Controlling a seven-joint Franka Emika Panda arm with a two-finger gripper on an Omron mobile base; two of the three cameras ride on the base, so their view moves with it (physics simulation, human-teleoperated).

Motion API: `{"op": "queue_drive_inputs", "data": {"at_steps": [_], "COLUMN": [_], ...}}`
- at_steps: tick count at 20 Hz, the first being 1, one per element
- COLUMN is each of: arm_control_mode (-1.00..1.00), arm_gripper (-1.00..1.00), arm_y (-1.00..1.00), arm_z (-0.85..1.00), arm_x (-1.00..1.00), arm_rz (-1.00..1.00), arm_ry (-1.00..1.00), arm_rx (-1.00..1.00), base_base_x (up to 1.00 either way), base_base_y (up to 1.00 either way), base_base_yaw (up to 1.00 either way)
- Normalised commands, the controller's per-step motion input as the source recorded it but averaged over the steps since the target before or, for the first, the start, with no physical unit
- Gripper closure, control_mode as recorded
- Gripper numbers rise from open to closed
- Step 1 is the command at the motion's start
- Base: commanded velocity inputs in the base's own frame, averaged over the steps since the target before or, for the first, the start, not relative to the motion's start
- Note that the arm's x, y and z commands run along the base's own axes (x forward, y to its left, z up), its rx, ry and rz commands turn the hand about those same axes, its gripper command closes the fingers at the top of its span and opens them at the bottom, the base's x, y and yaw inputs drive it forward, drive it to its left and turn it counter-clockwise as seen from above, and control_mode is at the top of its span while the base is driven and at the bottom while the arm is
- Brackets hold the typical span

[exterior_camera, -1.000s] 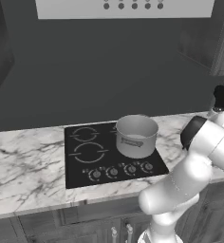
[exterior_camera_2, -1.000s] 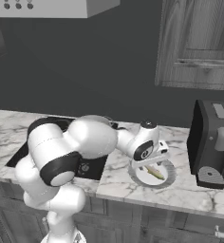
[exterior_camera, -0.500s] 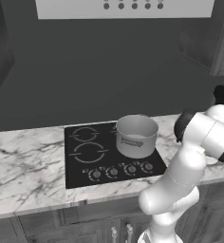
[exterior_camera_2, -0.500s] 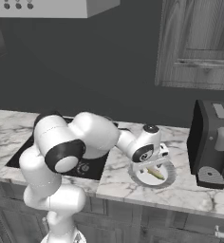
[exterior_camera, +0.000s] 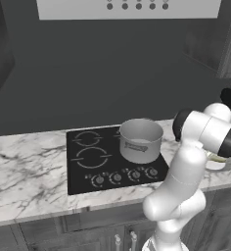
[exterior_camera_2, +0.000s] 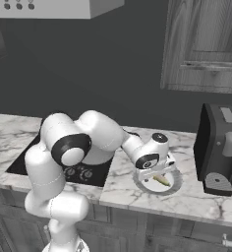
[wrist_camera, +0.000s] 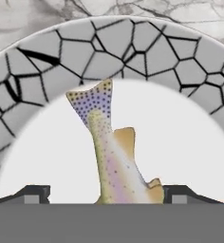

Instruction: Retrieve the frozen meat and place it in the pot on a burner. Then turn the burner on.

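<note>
— Fish position? 
— On the plate (wrist_camera: 42, 95) right of the pot (exterior_camera: 140, 140); the fish (wrist_camera: 115, 156) runs lengthwise away from my jaws, which straddle it wide open, holding nothing.

The white arm rose from its base and bent over to the robot's right side. Its big round shoulder with the dark ring stood high. From there the arm reached out and sloped down, ending in a round white wrist with a dark spot on it. The gripper (exterior_camera_2: 156, 175) hung under that wrist and pointed down, low and close to what lay under it. Seen from the hand, the two dark fingertips (wrist_camera: 34, 192) stood wide apart, one at each side. The jaws were spread and did not pinch anything. From the left side, the arm's elbow was folded, and the hand was hidden behind it.
</note>
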Motion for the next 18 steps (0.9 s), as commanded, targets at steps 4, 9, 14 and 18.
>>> {"op": "queue_drive_inputs", "data": {"at_steps": [4,9,14,18], "arm_control_mode": [-1.00,-1.00,-1.00,-1.00], "arm_gripper": [1.00,1.00,1.00,1.00], "arm_y": [0.00,-0.01,0.02,0.25], "arm_z": [-0.04,0.00,0.05,0.26], "arm_x": [0.07,0.00,0.04,0.24], "arm_rz": [0.04,-0.01,0.00,-0.01], "arm_ry": [0.00,0.00,0.00,-0.03], "arm_rx": [0.00,0.00,0.00,-0.06], "base_base_x": [0.00,0.00,0.00,0.00], "base_base_y": [0.00,0.00,0.00,0.00], "base_base_yaw": [0.00,0.00,0.00,0.00]}}
